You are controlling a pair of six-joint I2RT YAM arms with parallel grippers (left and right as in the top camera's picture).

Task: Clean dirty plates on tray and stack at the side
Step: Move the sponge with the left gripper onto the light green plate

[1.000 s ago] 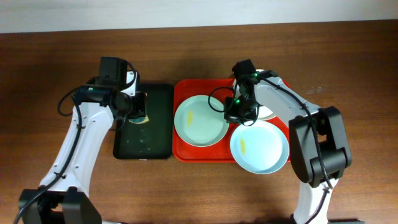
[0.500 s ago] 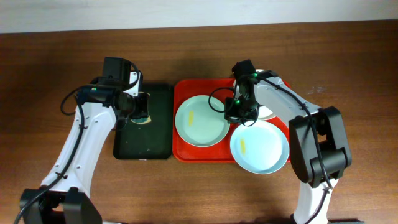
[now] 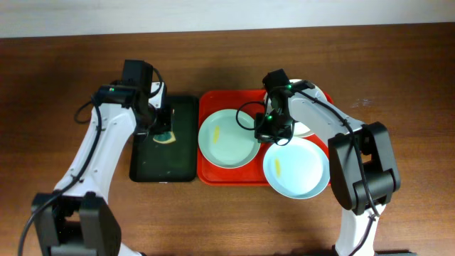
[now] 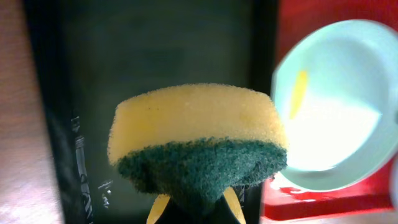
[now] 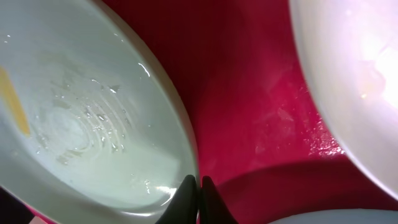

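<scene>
On the red tray (image 3: pixel 207 107) lie a pale green plate (image 3: pixel 229 137) with a yellow smear, a white plate (image 3: pixel 311 124) at the back right, and a pale blue plate (image 3: pixel 296 167) with a smear, overhanging the tray's front right corner. My left gripper (image 3: pixel 164 133) hangs over the dark tray (image 3: pixel 181 160), shut on a yellow-and-green sponge (image 4: pixel 196 134). My right gripper (image 5: pixel 198 185) is shut, its dark tips together at the right rim of the pale green plate (image 5: pixel 81 112); the rim is pinched between them. The white plate (image 5: pixel 354 74) lies to their right.
The dark tray sits directly left of the red tray, their rims almost touching. Brown wooden table surrounds both. The right arm (image 3: pixel 334 121) reaches over the white plate and hides part of it.
My left gripper has carried the sponge a little to the right, toward the red tray. The right gripper and the plates have hardly moved.
</scene>
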